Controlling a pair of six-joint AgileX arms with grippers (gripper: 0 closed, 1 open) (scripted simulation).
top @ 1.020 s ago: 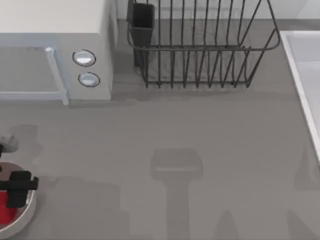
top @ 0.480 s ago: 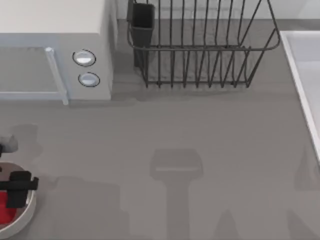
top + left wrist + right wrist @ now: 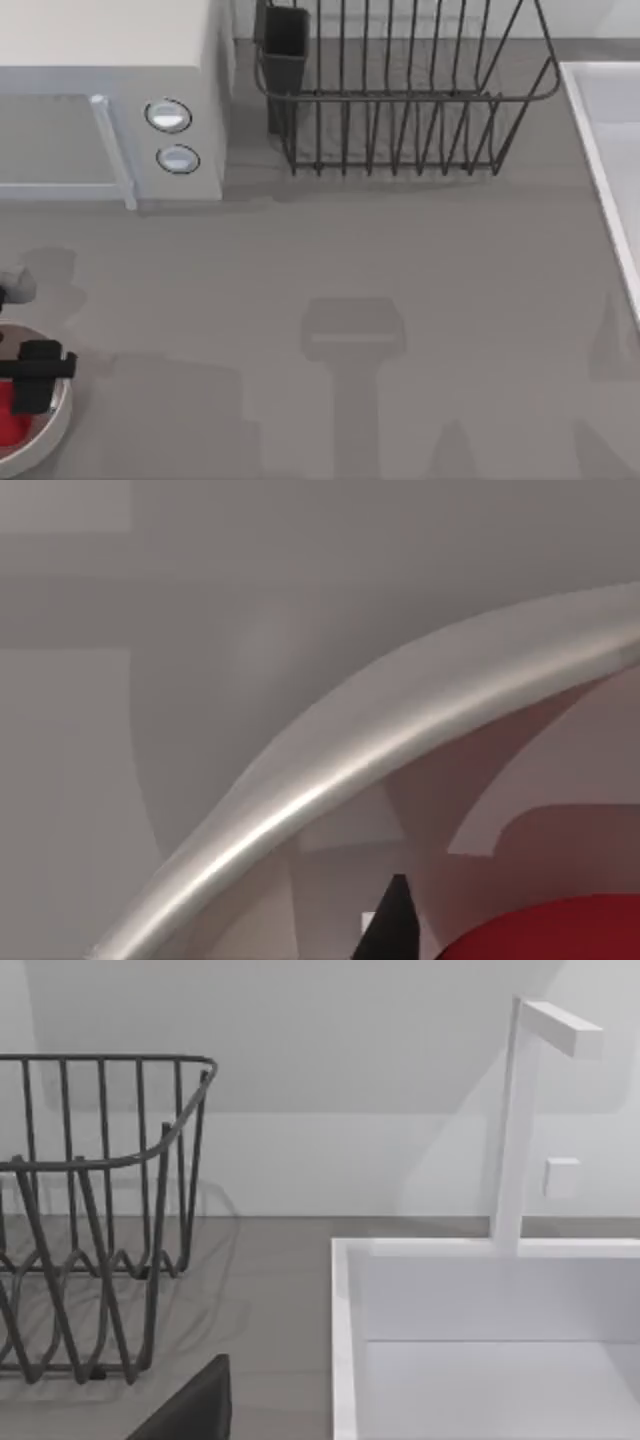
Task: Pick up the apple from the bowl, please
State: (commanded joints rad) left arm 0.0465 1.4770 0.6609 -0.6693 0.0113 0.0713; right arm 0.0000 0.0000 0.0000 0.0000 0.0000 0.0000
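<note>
Sitting in the bowl (image 3: 58, 425) at the table's left edge, the apple (image 3: 12, 428) looks light, rigid and slippery, best gripped across its widest part; left gripper (image 3: 35, 380) overhead, jaw state indeterminate.

A white microwave (image 3: 110, 100) stands at the far left of the grey table (image 3: 400, 300). Beside it sits a dark wire dish rack (image 3: 400, 90). A white sink (image 3: 480, 1340) with a faucet (image 3: 520, 1120) lies at the right edge.
</note>
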